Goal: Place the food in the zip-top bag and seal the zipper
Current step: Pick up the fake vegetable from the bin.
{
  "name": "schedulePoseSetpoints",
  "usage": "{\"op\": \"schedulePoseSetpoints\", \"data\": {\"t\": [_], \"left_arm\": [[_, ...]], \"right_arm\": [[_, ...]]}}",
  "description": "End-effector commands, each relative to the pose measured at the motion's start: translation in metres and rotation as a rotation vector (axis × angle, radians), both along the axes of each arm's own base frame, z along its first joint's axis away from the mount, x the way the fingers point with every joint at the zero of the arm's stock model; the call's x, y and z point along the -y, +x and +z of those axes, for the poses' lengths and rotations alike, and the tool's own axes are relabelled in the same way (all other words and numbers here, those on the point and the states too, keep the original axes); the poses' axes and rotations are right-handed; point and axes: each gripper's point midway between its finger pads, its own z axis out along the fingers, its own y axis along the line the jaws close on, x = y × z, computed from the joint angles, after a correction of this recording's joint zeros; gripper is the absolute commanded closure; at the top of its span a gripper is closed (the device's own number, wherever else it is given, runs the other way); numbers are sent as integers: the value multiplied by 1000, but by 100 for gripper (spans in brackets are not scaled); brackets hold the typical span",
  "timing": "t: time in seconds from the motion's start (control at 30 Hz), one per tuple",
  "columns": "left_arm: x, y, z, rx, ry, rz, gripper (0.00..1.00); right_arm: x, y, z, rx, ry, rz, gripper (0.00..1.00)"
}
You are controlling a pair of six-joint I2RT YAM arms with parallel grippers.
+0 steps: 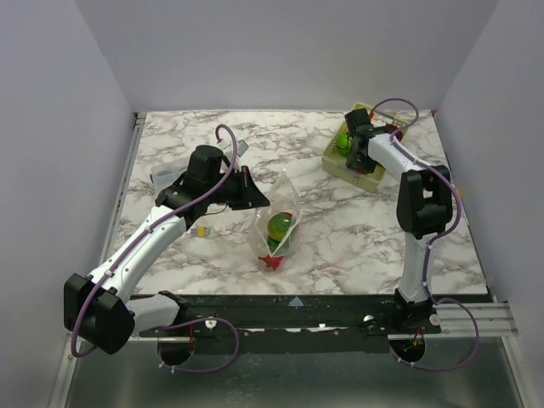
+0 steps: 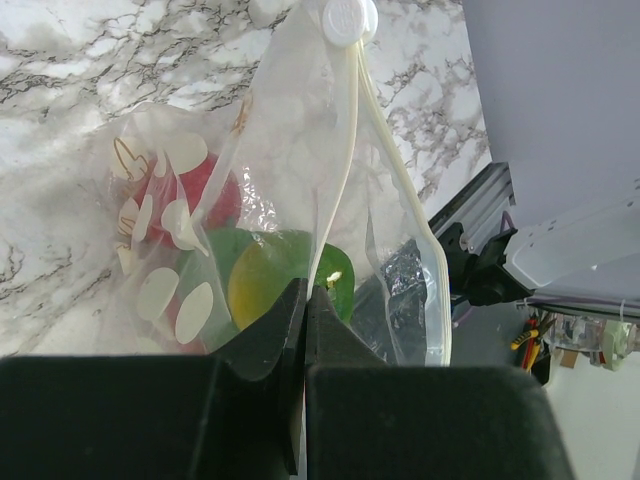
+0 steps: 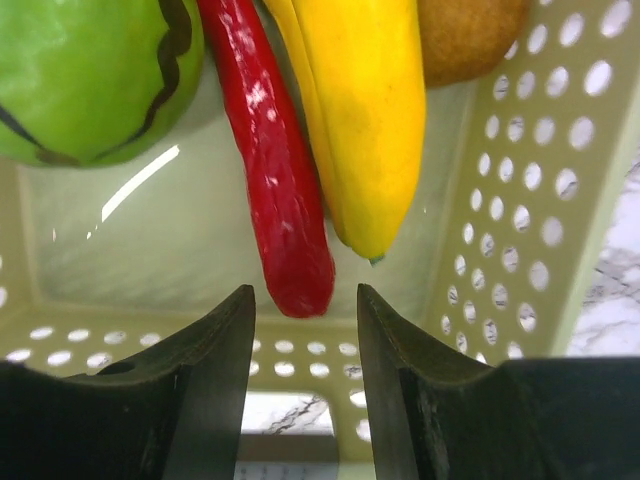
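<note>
Since the mouth must gape for loading, the left claw (image 2: pixel 305 300) is clamped fully closed on the film of the bag (image 2: pixel 300 150), pinching one lip close to the rim. That grip props that side up off the table (image 1: pixel 357 238). From the jaws, the zipper (image 2: pixel 350 150) runs away to a white slider (image 2: pixel 348 20) at the far end. Its two lips stand apart, so it is unsealed. Low in the bag sit a red piece (image 2: pixel 200 195) and a green-and-yellow piece (image 2: pixel 265 275), resting near the bottom. The bag stands mid-table, well apart from the basket (image 1: pixel 336 161).

The right claw (image 3: pixel 305 300) is about half open with nothing gripped, reaching down inside the basket at the far right corner. The tip of a long red pepper (image 3: pixel 275 170) pokes just into the gap between its fingers, with clear space on both sides, so there is no contact yet. A banana (image 3: pixel 360 110) lies against the pepper along one side, a green piece (image 3: pixel 90 80) sits on the other, and a brown piece (image 3: pixel 470 35) shows at the corner.

The claw looks lined up on the pepper's blunt end, which fits the gap easily. The risk is nipping the banana as well. The task looks part done: some food is bagged, more waits in the basket, and sealing is not yet started.
</note>
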Motion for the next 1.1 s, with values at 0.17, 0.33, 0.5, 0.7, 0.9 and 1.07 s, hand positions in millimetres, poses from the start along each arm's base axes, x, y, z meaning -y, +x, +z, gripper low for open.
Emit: {"op": "schedulePoseSetpoints", "data": {"t": [0.17, 0.33, 0.5, 0.7, 0.9, 1.07], "left_arm": [[1, -3, 1, 1, -19, -11, 100], [1, -3, 2, 4, -21, -13, 100], [1, -4, 2, 4, -22, -14, 100], [1, -3, 2, 3, -23, -14, 100], [0, -3, 4, 8, -22, -11, 100], [0, -4, 5, 15, -21, -10, 100]], "right_arm": [[-5, 2, -41, -57, 83, -18, 53], [-5, 5, -46, -62, 78, -7, 57], [-4, 10, -15, -21, 71, 14, 77], [-2, -1, 39, -24, 54, 86, 94], [-4, -51, 47, -171, 88, 129, 100], [-42, -86, 85, -72, 320, 243, 100]]}}
